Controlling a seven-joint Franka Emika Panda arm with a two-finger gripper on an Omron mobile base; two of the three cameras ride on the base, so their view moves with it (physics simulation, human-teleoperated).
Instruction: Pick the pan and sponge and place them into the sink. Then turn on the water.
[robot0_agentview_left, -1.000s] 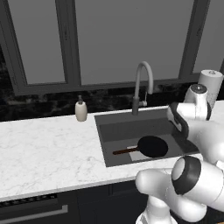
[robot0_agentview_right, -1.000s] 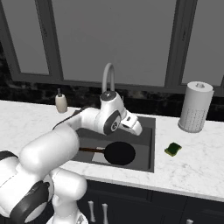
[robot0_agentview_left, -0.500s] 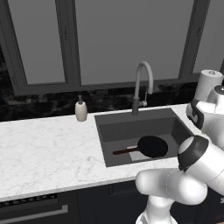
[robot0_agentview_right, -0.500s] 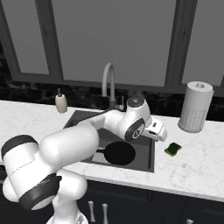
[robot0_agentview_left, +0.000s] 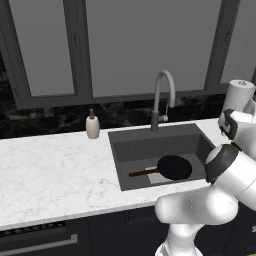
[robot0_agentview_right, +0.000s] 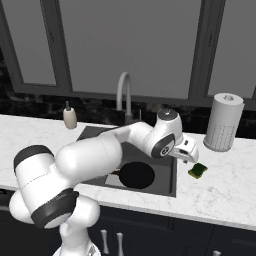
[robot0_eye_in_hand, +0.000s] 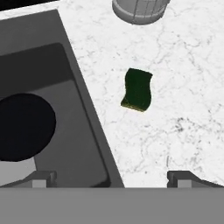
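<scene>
The black pan (robot0_agentview_left: 172, 167) lies flat in the dark grey sink (robot0_agentview_left: 130, 150), its red-brown handle (robot0_agentview_left: 142, 173) pointing left. From the other side the pan (robot0_agentview_right: 136, 175) sits left of the hand. The green sponge (robot0_agentview_right: 198, 171) rests on the marble counter just right of the sink's rim (robot0_agentview_right: 175, 175). My gripper (robot0_agentview_right: 189, 156) hovers above the counter edge, still high above the sponge. In the hand view the sponge (robot0_eye_in_hand: 138, 89) lies ahead between the widely spread fingertips (robot0_eye_in_hand: 43, 177), gripper (robot0_eye_in_hand: 113, 179) open and empty. The pan (robot0_eye_in_hand: 24, 127) shows at the left. Water is out of view.
A paper towel roll (robot0_agentview_right: 223, 122) stands behind the sponge at the back right. The curved tap (robot0_agentview_left: 162, 97) rises behind the basin, and a soap bottle (robot0_agentview_left: 92, 125) stands to its left. White marble counter (robot0_agentview_left: 55, 170) stretches left of the sink.
The arm has swung right, from above the sink to over the counter beside the sponge. The jaws have stayed open. Pan and sponge have not moved.
</scene>
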